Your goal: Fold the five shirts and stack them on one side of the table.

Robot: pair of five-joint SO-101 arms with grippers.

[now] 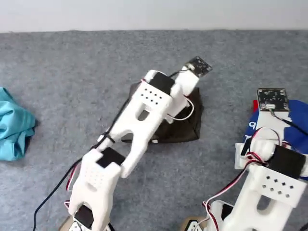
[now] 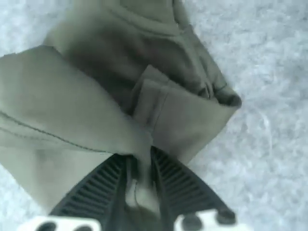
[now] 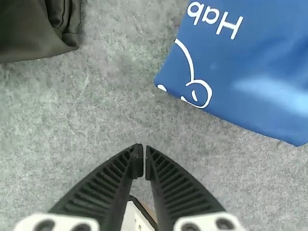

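I am pinching a doubled edge of the olive shirt (image 2: 96,91) in my left gripper (image 2: 139,159), its ribbed black fingers (image 2: 173,183) closing narrowly on the cloth, so I am judging that I am partway through folding this one. The shirt is lying near the middle of the grey table (image 1: 67,72), gathered into a thick, roughly square bundle with soft rolled edges and a stitched hem showing. My right gripper (image 3: 144,151) is hanging over bare table, fingers pressed together with nothing between them, near the blue shirt (image 3: 250,62), which is lying smooth and flat with white print on it. A teal shirt (image 1: 14,127) is sitting crumpled at the opposite edge, well apart. The table cover is looking fuzzy like felt, so cloth is probably catching on it rather than sliding. Next I am expecting to move the held flap only slightly before letting go and closing the gripper again for a new grip. The knit is looking limp and likely to sag once lifted.
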